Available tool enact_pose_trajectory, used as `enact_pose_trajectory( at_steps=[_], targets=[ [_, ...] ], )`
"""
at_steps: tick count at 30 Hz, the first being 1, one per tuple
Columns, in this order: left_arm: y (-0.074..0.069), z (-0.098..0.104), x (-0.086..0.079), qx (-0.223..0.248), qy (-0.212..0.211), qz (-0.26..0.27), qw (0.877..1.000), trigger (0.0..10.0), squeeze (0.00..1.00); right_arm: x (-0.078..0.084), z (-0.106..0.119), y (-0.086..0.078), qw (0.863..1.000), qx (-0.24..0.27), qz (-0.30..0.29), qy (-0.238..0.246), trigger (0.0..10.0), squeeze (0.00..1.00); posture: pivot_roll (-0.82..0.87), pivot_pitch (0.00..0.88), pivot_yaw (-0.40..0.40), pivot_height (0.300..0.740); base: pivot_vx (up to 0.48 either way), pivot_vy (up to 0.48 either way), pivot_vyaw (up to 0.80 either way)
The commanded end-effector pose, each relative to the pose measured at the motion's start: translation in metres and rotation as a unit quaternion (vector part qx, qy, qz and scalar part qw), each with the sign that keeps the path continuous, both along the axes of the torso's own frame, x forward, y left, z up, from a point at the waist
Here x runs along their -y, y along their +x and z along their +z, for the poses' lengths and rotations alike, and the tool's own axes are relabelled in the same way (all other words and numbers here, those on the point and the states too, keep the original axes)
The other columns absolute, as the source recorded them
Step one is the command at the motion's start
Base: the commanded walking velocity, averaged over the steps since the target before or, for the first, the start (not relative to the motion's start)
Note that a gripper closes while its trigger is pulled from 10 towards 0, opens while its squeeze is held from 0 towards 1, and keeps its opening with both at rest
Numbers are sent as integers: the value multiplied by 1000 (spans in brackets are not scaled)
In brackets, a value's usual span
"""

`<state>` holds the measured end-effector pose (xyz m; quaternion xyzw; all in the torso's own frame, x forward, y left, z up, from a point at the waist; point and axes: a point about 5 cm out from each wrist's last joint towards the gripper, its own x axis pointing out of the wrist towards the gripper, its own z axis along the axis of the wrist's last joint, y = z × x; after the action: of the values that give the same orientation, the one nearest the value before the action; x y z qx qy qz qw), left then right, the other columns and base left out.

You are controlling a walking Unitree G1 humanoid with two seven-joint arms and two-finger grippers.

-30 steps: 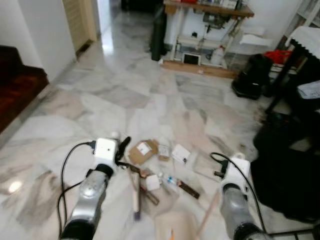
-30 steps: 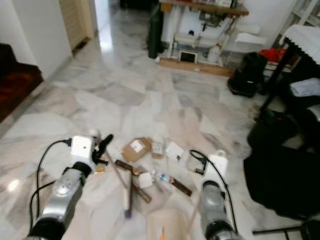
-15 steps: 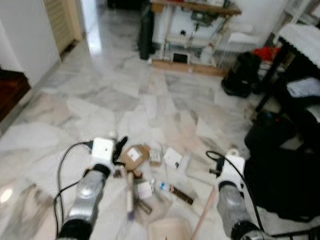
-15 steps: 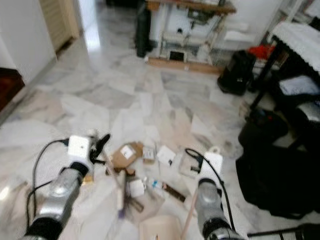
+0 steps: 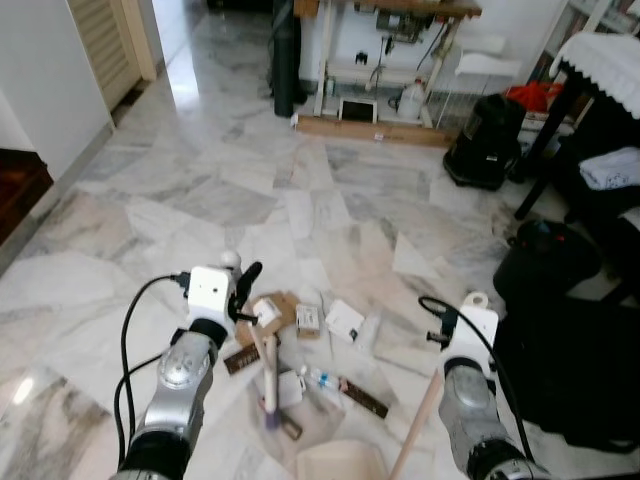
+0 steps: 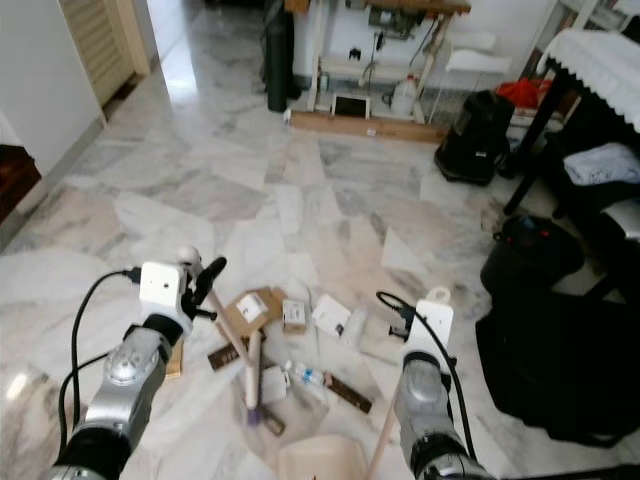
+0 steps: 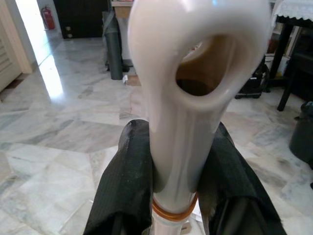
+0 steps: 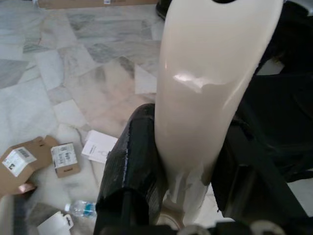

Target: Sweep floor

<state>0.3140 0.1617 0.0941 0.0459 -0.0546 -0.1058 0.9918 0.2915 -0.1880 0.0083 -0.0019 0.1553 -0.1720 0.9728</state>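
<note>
Left gripper (image 7: 176, 196) clamped on broom handle (image 7: 188, 122); broom head (image 5: 268, 415) at 6 o'clock of cardboard box (image 5: 268, 312). Right gripper (image 8: 188, 166) clamped on dustpan handle (image 8: 205, 93); dustpan (image 5: 340, 462) on marble floor (image 5: 200, 200) at 5 o'clock of litter.

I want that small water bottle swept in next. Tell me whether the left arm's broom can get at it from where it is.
Probably yes. The left claw is shut on the broom handle, whose lower end sits on the floor just beside the water bottle, with nothing between them but a white card.
</note>
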Motion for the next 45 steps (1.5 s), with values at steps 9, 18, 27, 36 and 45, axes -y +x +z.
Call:
enact_pose_trajectory(
  at_steps=[9,18,27,36,45],
  targets=[
    [5,20,8,45,-6,-18,999,10000,0,16,9,-2,997,36,-40,-55,10000,0,-34,40,-61,740,0,0,0],
    [5,20,9,44,-7,-20,999,10000,0,13,13,1,996,50,-36,-61,10000,0,-36,40,-60,740,0,0,0],
    [5,26,8,53,-2,-33,998,10000,0,9,6,-4,998,39,-43,-34,10000,0,-32,51,-63,740,0,0,0],
    [7,36,12,66,-3,-49,997,10000,0,13,10,-1,995,62,-75,19,10000,0,-28,59,-60,740,0,0,0],
    [5,35,16,45,17,-98,994,10000,0,10,5,-5,997,46,-64,14,10000,0,-21,66,-56,740,0,0,0]
  ],
)
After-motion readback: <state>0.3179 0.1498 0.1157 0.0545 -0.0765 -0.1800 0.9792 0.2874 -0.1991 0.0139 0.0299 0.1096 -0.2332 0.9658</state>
